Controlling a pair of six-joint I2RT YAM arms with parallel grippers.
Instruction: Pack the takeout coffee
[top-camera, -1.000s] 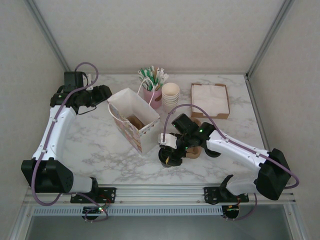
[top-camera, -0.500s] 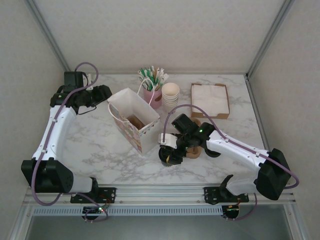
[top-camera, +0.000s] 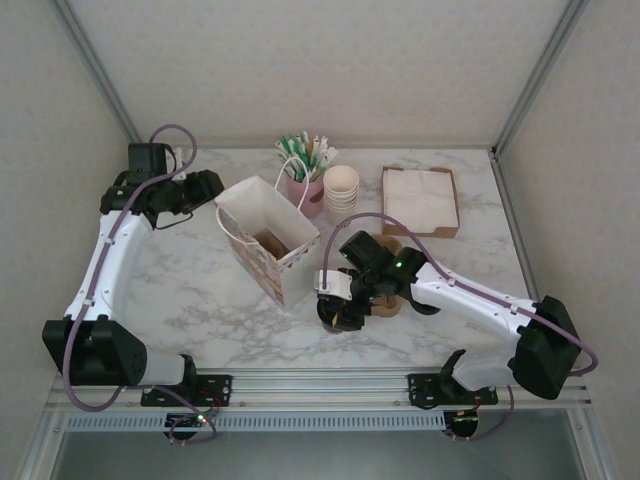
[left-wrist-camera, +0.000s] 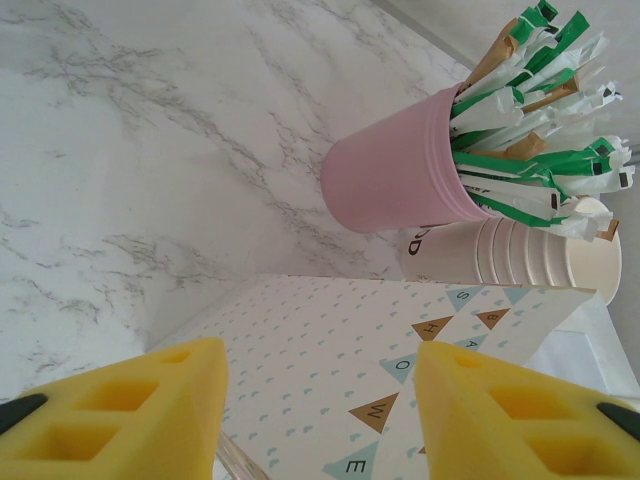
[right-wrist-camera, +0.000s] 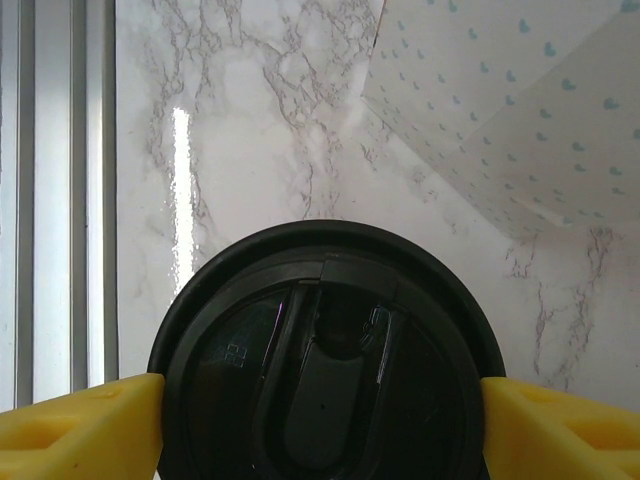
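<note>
The coffee cup (right-wrist-camera: 325, 380), capped by a black lid, is seen standing on the worktop (top-camera: 200, 290), just right of the paper bag's (top-camera: 270, 250) near corner. It is pinched at both sides of the lid by the right hand (top-camera: 336, 300). The left hand (left-wrist-camera: 318, 400) is held spread at the bag's far left rim, with nothing gripped. A pink cup (left-wrist-camera: 390, 170) of sachets stands beyond.

L arm (top-camera: 110, 255) & R arm (top-camera: 470, 295): white link shells w/ black joints & bases, mauve cables looped alongside, green LEDs, yellow recessed fingers (left-wrist-camera: 110, 410).
</note>
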